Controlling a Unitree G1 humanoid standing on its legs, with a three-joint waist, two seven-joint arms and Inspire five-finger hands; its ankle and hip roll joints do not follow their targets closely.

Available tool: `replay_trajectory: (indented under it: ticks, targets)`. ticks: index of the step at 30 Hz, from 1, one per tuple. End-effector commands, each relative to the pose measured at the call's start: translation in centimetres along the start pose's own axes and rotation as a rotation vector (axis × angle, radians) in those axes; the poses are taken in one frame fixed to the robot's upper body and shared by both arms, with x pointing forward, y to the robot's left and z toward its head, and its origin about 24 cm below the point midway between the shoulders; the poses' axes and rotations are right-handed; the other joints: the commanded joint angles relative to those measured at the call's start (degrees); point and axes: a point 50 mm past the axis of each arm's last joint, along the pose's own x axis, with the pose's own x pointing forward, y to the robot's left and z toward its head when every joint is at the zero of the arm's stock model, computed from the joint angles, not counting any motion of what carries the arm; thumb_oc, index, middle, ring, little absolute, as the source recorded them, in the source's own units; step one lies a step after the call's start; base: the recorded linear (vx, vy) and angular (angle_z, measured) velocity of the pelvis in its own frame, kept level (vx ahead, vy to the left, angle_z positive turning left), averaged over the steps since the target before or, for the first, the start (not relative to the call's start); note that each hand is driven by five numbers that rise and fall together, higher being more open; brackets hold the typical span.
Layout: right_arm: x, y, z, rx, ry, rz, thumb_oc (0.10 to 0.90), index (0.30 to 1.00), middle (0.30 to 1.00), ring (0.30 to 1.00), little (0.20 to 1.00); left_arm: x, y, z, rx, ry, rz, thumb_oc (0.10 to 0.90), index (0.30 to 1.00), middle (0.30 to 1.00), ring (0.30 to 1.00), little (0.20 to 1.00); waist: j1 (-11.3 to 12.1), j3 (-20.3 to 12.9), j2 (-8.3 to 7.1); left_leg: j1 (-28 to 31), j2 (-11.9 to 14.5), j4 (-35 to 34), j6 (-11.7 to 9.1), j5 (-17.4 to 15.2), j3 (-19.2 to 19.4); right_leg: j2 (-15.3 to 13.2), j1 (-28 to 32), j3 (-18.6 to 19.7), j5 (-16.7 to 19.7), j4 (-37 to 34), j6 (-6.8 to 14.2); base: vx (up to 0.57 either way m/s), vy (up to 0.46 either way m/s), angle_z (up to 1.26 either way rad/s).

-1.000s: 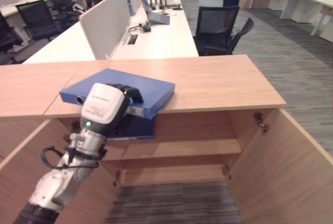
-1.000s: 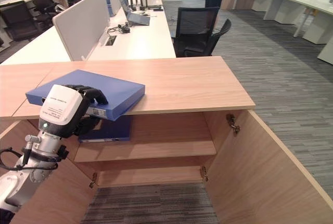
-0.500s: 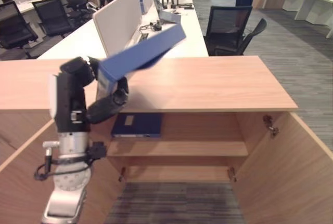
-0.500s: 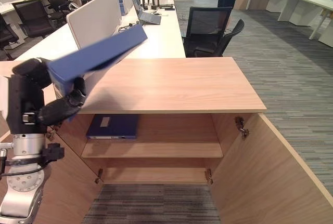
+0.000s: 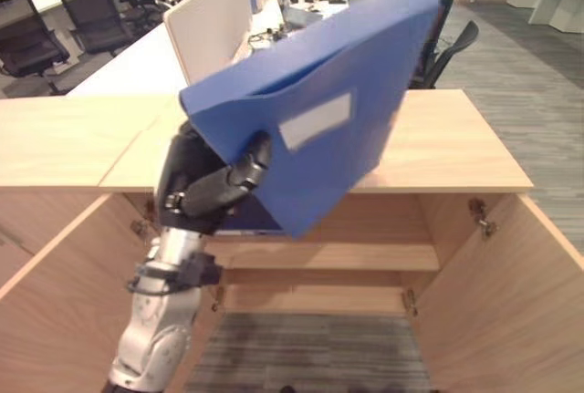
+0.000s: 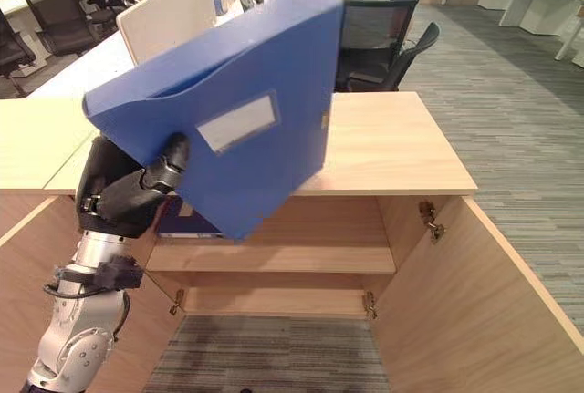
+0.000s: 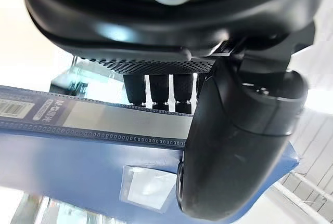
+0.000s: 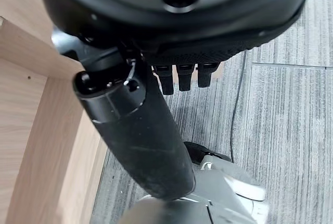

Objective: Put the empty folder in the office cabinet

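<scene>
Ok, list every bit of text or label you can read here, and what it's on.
Blue folder, pale label pocket on its face: no text can be made out.
Grey strip along the folder's edge, left wrist view: small print beside a barcode, reading "M&G".
Nothing else legible.

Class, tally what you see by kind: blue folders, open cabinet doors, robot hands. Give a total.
Blue folders: 2 (held folder, shelf folder)
Open cabinet doors: 2 (left door, right door)
Robot hands: 2 (left hand, right hand)
Total: 6
</scene>
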Motion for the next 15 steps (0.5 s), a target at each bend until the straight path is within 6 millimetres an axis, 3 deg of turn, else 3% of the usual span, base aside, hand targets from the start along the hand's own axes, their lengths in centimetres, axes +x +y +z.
replay_trajectory:
  ticks: [1, 7, 15]
  targets:
    - [0.5, -1.2, 3.1, -0.096, -0.072, -0.018, 0.8, 0.9, 0.9, 0.9, 0.9, 3.3, -4.0, 5.6, -0.018, -0.278, -0.31, 0.4, 0.3, 0.3, 0.3, 0.3, -0.72, 0.72, -0.72, 4.44, 1.58, 0.04, -2.43, -8.31, -2.33, -3.29, 4.38, -1.31, -6.88, 1.04, 5.03, -0.04, 0.004, 0.05]
    - [0.5, -1.0, 3.3, -0.138, -0.079, -0.008, 0.8, 0.9, 0.9, 0.9, 0.9, 4.0, -4.9, 5.4, -0.021, -0.189, -0.44, 0.4, 0.3, 0.3, 0.3, 0.3, -1.1, 0.67, -0.31, 4.82, 1.38, 0.04, -2.28, -8.52, -2.05, -3.46, 4.43, -0.92, -6.71, 1.05, 5.18, 0.0, -0.001, 0.03]
    - [0.5, -1.1, 2.7, -0.171, -0.057, 0.004, 0.8, 0.9, 0.9, 0.9, 0.9, 4.3, -3.7, 5.1, -0.005, -0.048, -0.475, 0.4, 0.3, 0.3, 0.3, 0.3, -1.48, 0.45, 0.45, 5.08, 1.11, 0.04, -1.99, -8.59, -1.56, -3.75, 4.37, -0.49, -6.53, 1.13, 5.36, 0.0, 0.008, -0.05]
